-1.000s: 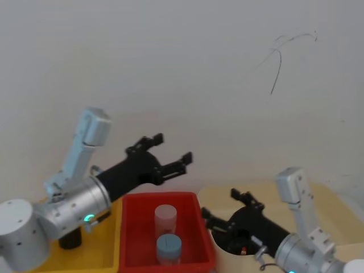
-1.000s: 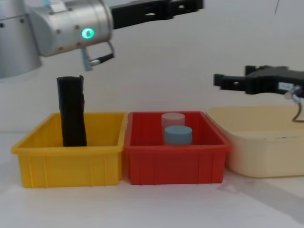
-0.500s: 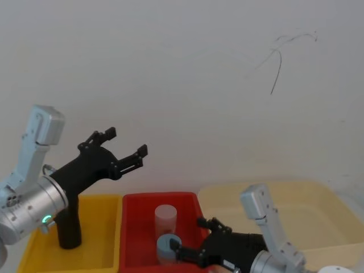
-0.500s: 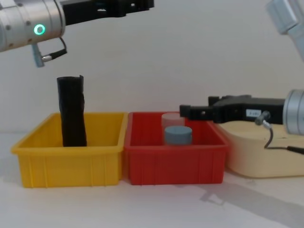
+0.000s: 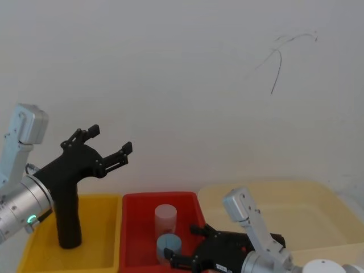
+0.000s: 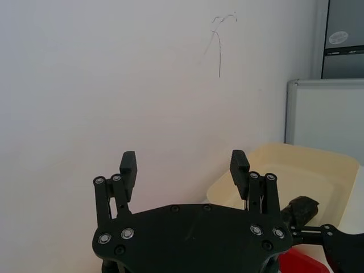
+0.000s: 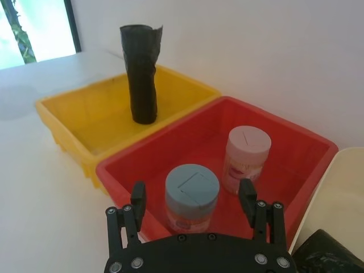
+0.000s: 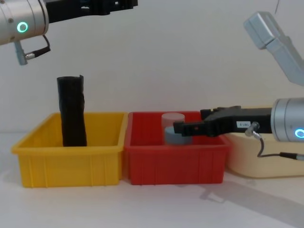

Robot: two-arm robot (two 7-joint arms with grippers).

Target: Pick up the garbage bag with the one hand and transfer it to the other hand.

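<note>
The garbage bag (image 6: pixel 300 208) lies as a black crinkled roll in the cream tub (image 6: pixel 318 170), and its end also shows in the right wrist view (image 7: pixel 330 256). A similar black roll (image 8: pixel 72 111) stands upright in the yellow bin (image 8: pixel 66 164). My left gripper (image 5: pixel 111 139) hangs open high above the yellow bin, holding nothing. My right gripper (image 7: pixel 193 193) is open and empty over the red bin (image 8: pixel 173 166), just above the blue-lidded jar (image 7: pixel 192 187).
A pale jar (image 7: pixel 245 153) stands behind the blue-lidded one in the red bin. The three bins sit side by side: yellow, red, then the cream tub (image 8: pixel 266 161). A white wall rises close behind them.
My left arm has swung further left and its gripper now sits above the yellow bin. My right gripper has left the cream tub and moved left and down over the red bin.
</note>
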